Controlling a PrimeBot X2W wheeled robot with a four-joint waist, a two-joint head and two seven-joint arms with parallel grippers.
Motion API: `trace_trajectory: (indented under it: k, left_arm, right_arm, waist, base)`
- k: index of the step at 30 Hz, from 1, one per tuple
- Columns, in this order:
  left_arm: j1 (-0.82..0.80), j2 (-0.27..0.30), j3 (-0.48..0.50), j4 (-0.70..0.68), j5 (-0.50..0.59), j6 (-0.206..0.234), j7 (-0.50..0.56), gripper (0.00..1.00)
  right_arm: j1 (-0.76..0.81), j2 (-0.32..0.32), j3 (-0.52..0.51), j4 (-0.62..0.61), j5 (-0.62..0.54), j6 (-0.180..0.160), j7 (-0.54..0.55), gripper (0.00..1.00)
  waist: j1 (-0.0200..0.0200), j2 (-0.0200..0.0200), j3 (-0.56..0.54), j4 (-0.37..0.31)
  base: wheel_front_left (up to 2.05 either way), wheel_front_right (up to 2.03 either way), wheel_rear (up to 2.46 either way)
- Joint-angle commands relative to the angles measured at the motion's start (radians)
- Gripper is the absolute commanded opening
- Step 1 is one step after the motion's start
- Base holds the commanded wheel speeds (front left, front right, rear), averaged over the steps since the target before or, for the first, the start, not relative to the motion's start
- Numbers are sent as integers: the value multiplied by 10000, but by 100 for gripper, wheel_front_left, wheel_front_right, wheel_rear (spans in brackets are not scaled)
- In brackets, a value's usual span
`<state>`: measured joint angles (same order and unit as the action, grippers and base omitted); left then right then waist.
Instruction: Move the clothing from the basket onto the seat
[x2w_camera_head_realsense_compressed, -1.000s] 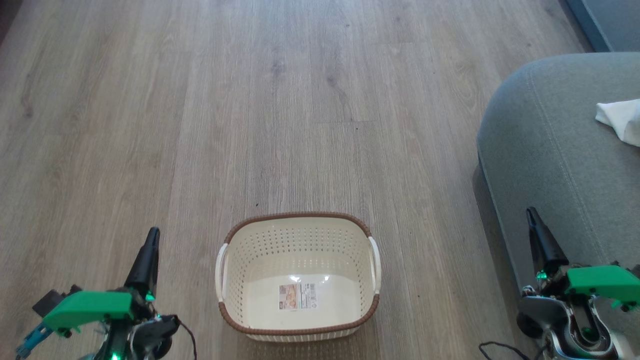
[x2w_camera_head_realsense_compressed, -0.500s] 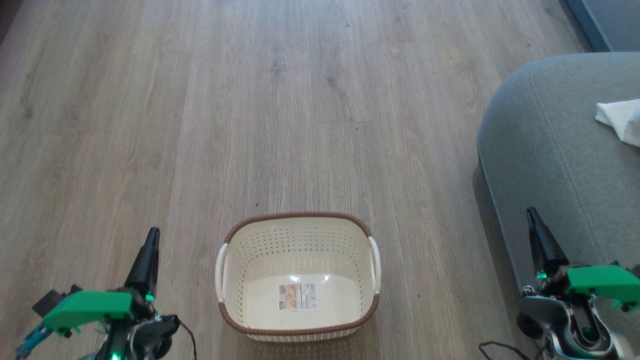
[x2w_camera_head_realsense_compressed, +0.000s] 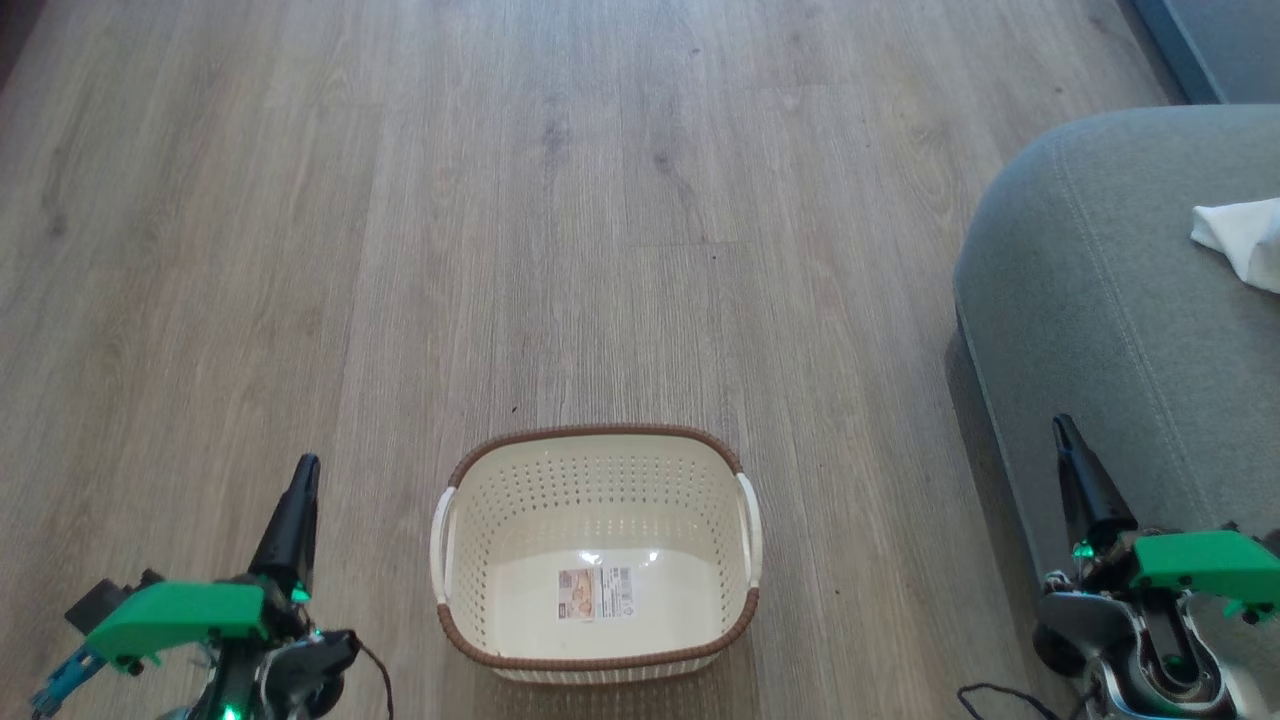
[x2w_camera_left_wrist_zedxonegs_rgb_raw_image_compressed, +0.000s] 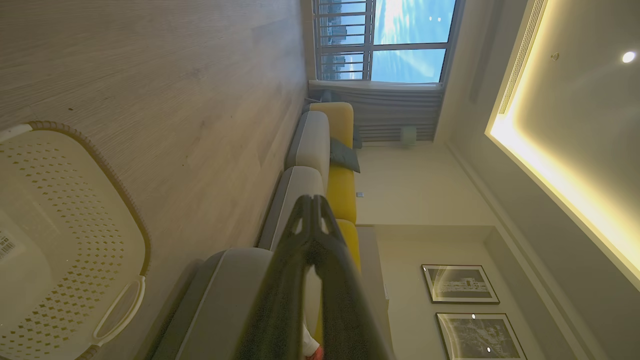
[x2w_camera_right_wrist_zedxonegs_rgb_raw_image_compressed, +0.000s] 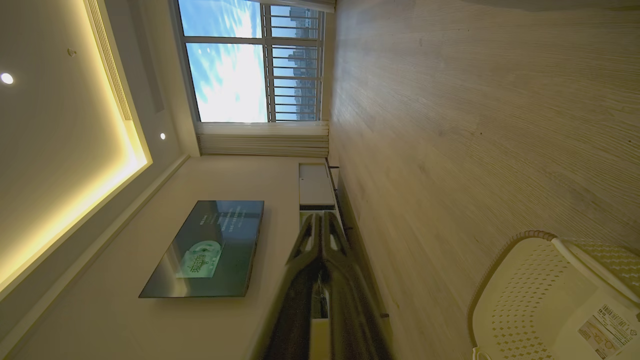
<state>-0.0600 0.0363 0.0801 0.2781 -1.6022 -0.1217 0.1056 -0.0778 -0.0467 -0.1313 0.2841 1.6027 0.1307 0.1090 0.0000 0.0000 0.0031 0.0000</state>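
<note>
My left fingers (x2w_camera_head_realsense_compressed: 295, 520) and right fingers (x2w_camera_head_realsense_compressed: 1085, 490) are pressed together, holding nothing. The basket (x2w_camera_head_realsense_compressed: 600, 435) between them is empty. The clothing (x2w_camera_head_realsense_compressed: 1240, 240) lies on the seat (x2w_camera_head_realsense_compressed: 1100, 300), beyond my right fingers. It looks soft and light; I'd pinch a raised fold.

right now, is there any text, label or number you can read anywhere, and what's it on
None of the text in view is legible.
The label on the base of the basket: printed lines and a barcode, too small to read.
The TV screen on the wall: a few lines of pale text beside a round graphic, too blurred to read.
</note>
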Motion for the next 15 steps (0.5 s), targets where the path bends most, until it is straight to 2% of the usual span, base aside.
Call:
trace_trajectory:
  k: [1, 15]
  left_arm:
    - [-480, 139, 335, -331, -66, -90, 75, 0]
    - [-480, 139, 335, -331, -66, -90, 75, 0]
  right_arm:
    - [-301, -35, 176, -393, 60, 0, 41, 0]
    - [-301, -35, 177, -393, 61, 0, 41, 0]
  waist:
    - [0, 0, 0, 0]
    - [0, 0, 0, 0]
  base:
    - [0, 0, 0]
    - [0, 0, 0]
